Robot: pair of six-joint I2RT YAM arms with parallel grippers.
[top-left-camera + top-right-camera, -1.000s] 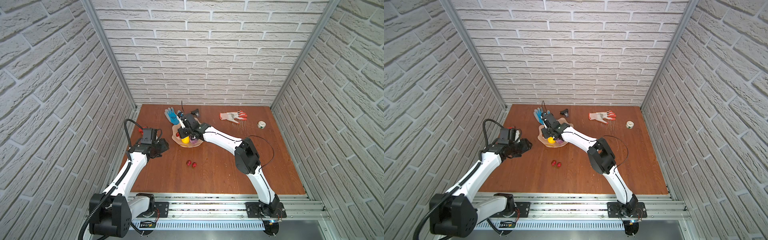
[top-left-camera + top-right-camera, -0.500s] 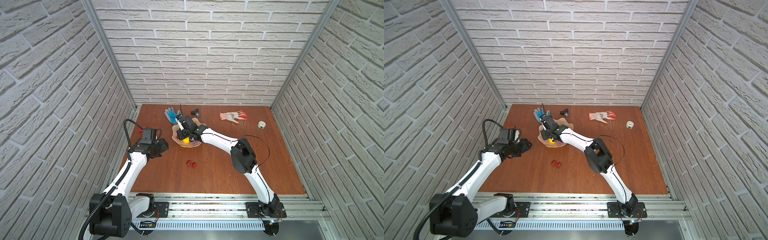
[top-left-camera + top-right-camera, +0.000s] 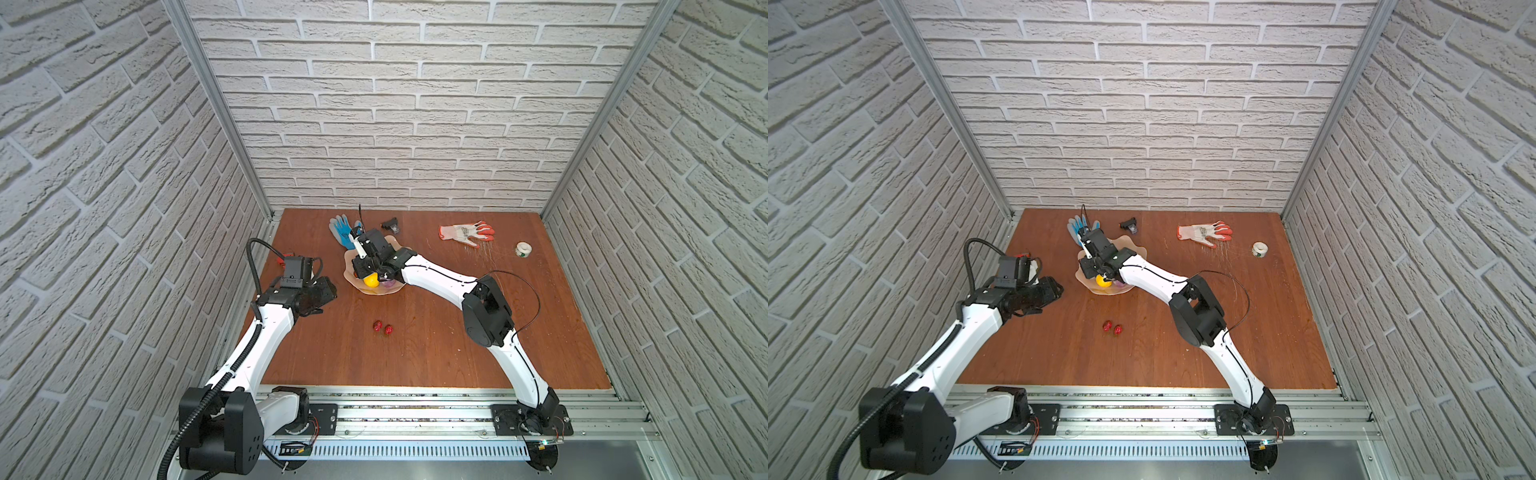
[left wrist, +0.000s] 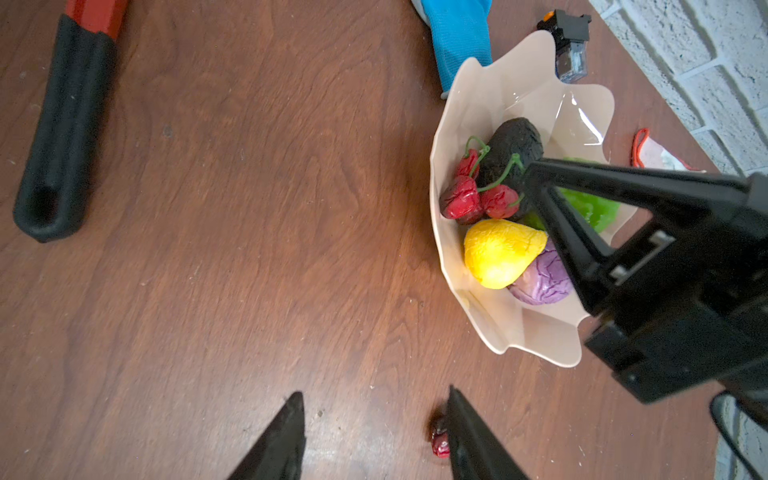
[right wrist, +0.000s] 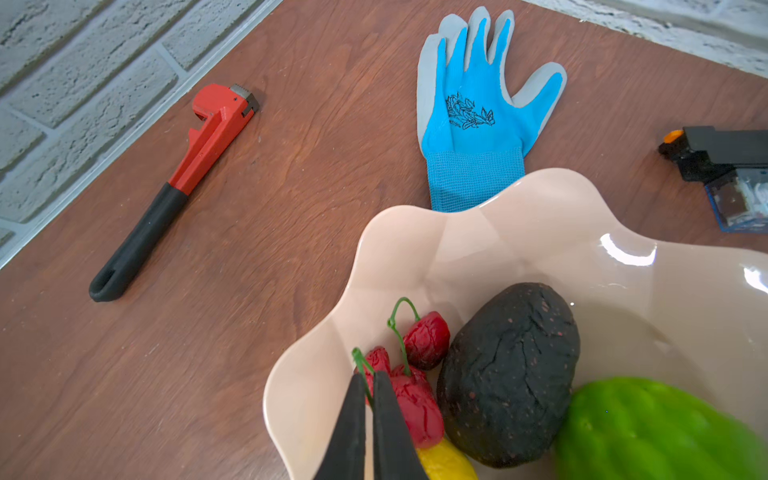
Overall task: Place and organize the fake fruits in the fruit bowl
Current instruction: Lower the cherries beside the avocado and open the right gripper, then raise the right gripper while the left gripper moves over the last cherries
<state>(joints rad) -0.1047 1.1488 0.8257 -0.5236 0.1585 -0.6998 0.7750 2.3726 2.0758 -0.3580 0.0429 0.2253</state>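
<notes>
Berry stem between right tool jaws, in bowl

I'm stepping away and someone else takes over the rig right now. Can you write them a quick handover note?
Left gripper: open, empty, over the table beside the fruit bowl.
Right gripper: inside the bowl, jaws pinched on a stem of the three red berries.
Also in the bowl: avocado, green fruit, yellow fruit, purple fruit.
Left to do: likely let go of the stem, then bring in the two red berries lying on the table nearer the rig's base.
</notes>
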